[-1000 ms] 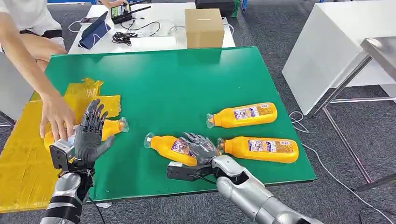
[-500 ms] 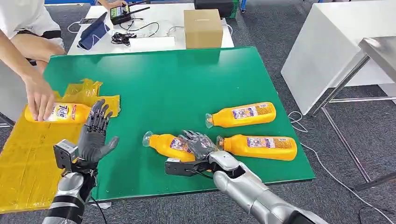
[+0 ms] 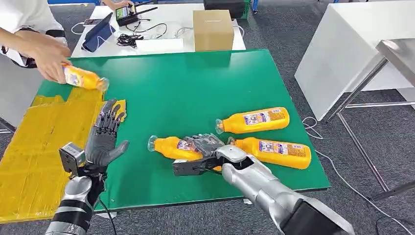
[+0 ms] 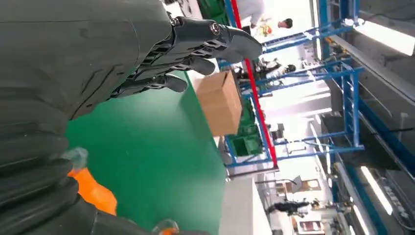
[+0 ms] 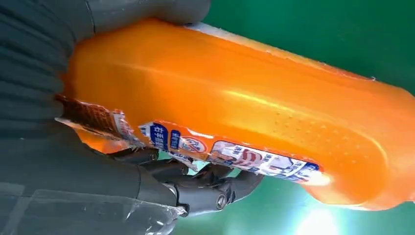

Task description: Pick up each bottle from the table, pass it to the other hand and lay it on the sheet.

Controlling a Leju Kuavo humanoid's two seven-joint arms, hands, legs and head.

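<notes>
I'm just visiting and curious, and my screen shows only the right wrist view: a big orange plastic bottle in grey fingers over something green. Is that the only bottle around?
Observer: No. In the head view, two more orange plastic bottles lie on their sides on the green table, next to the held bottle that the right hand grips.
Operator: What is the other hand doing?
Observer: The left hand is raised with its fingers spread, holding nothing, beside a yellow sheet.
Operator: Is anyone else there?
Observer: Yes. A person's hand holds a fourth orange bottle above the table's far left corner.
</notes>
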